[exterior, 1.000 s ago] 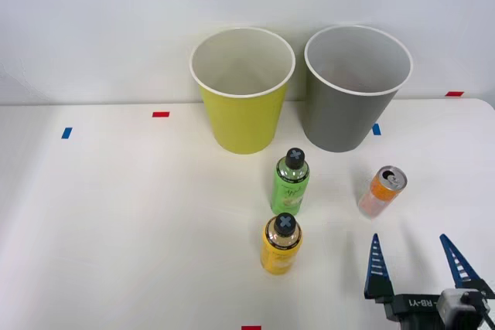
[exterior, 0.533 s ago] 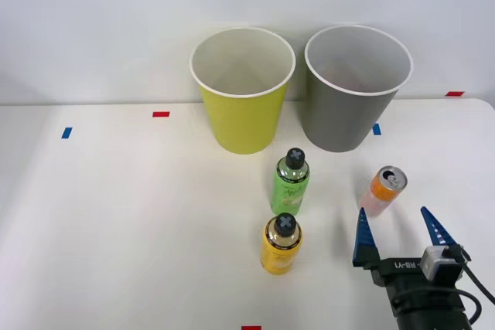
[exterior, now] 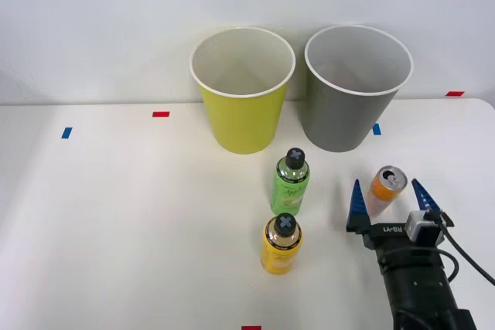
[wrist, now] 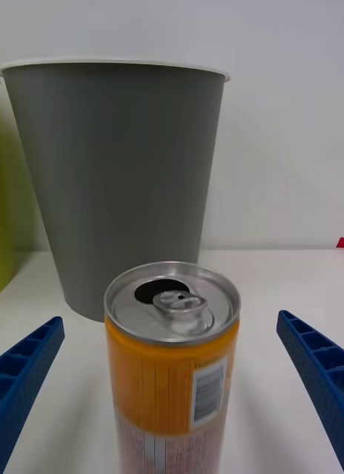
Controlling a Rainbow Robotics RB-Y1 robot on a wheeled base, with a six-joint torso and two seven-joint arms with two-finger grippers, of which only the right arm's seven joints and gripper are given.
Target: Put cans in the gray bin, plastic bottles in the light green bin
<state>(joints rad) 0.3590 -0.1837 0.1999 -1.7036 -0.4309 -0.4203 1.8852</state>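
A white tabletop (exterior: 116, 214) extends to a plain pale wall. The can (exterior: 384, 188) stands upright, long axis vertical, directly ahead of the right hand (exterior: 390, 194), between its spread blue fingers (exterior: 356, 197), touching neither. The gray bin (exterior: 352, 90) stands just behind the can, in line with the hand. The can is slim, with an orange body, a barcode panel and an opened silver top with pull-tab (wrist: 183, 304). The grasp appears to require moving a little further forward, then closing the fingers on the can.
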